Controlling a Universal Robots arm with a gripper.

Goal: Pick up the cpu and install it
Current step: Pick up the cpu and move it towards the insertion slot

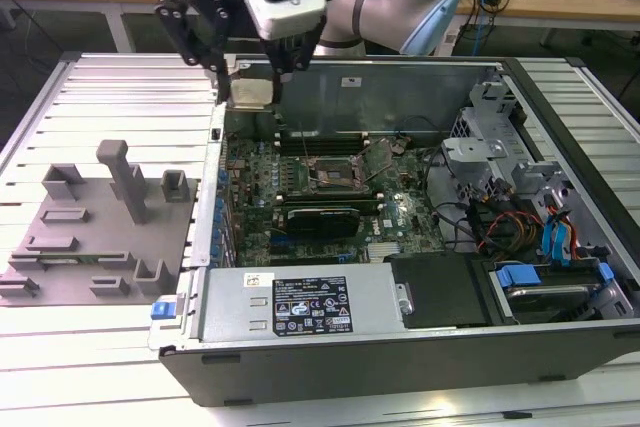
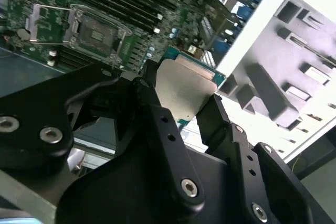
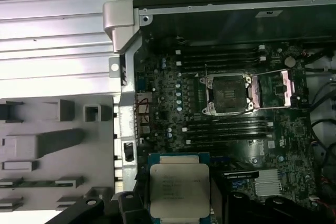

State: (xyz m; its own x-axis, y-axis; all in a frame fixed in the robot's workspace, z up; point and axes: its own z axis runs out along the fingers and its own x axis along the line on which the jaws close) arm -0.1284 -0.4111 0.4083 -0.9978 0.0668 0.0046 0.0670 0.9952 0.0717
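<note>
The cpu (image 3: pixel 179 190) is held in the gripper (image 1: pixel 250 75), in the air above the far corner of the open computer case (image 1: pixel 400 87), on the exterior view's left. The two black fingers (image 2: pixel 157 114) are closed narrow on its opposite edges, so it sits flat between them and touches nothing else. On the writing: you can see several lines of faint print on the cpu's top in the first wrist view, and a white printed label (image 1: pixel 310 305) lies on the grey metal cover at the near side of the case, but all this print is too small to read. The arm comes in from the far side, its silver and blue joints are behind the case, and the wrist points straight down with a white block mounted just above the fingers. The cpu is a thin square with a pale silvery metal top and a narrow green-blue border around it. The socket (image 3: pixel 227 94) on the green motherboard (image 1: pixel 300 197) stands open, its metal plate is folded to the side, and it lies nearer and toward the exterior view's right, well apart from the cpu. A grey holder tray (image 1: pixel 90 237) rests on the ribbed metal table (image 1: pixel 130 87) at the exterior view's left, beside the case.
</note>
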